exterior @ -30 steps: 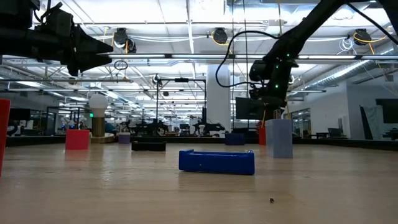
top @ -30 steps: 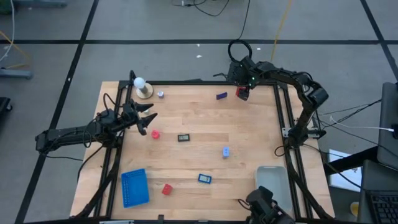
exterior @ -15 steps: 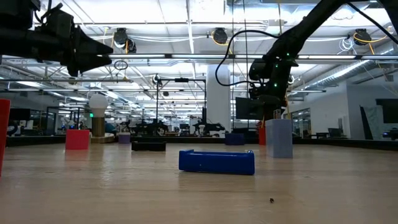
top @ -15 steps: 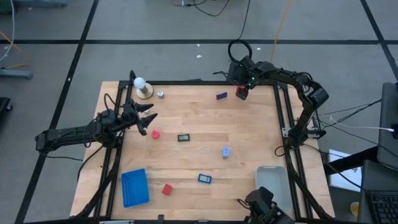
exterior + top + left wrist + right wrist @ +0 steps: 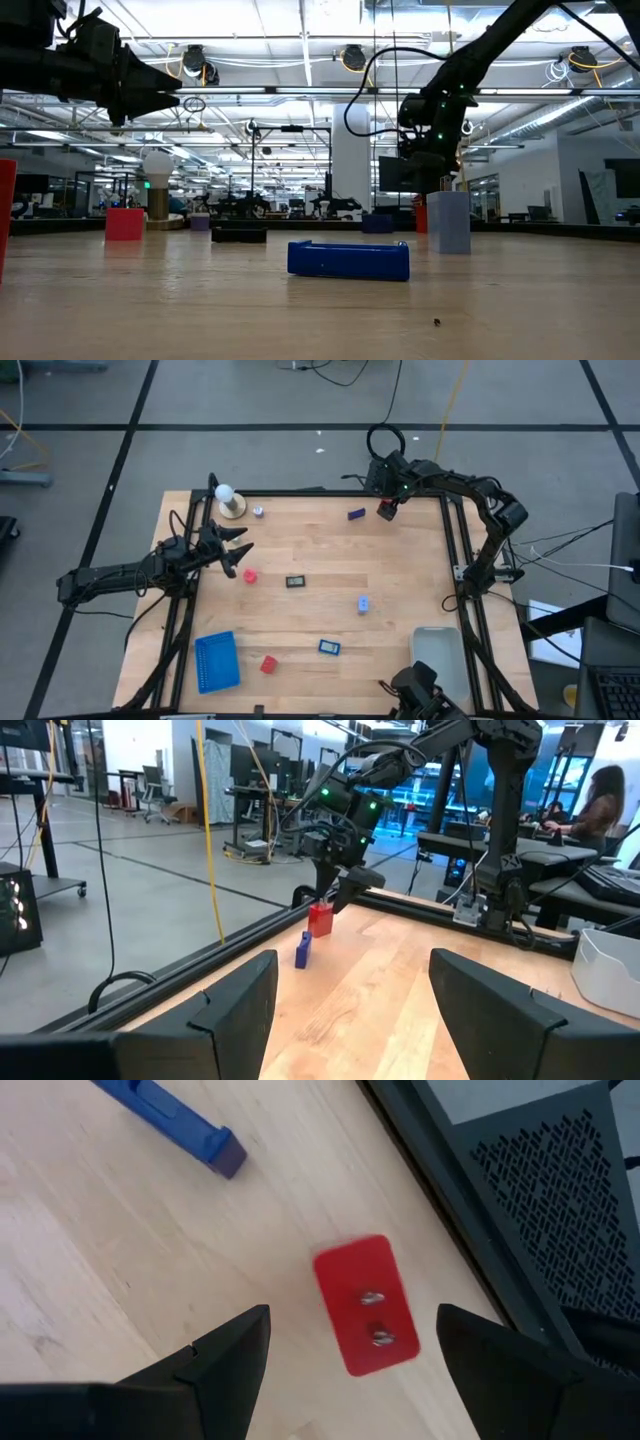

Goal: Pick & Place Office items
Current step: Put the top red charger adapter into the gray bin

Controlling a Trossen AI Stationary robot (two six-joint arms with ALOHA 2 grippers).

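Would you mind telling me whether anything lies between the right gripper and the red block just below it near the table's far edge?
Nothing visible does. The right gripper hangs open above the red block, with only bare table around it. The dark blue piece lies off to one side.

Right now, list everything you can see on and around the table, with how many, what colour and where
Red blocks: three; one at the far right edge under the right gripper, one by the left gripper, one near the front beside the tray.
Blue pieces: three; dark one far right, pale one centre right, one near front centre.
Black piece: one, centre.
Small pale bit: one, far left, beside the ball.
Ball: one, white on a tan base, far left corner.
Tray: one, blue, front left.
Bin: one, pale, front right.
Person: one, seated beyond the table.
Left gripper: open, over the left edge.
Right gripper: open, over the far red block.
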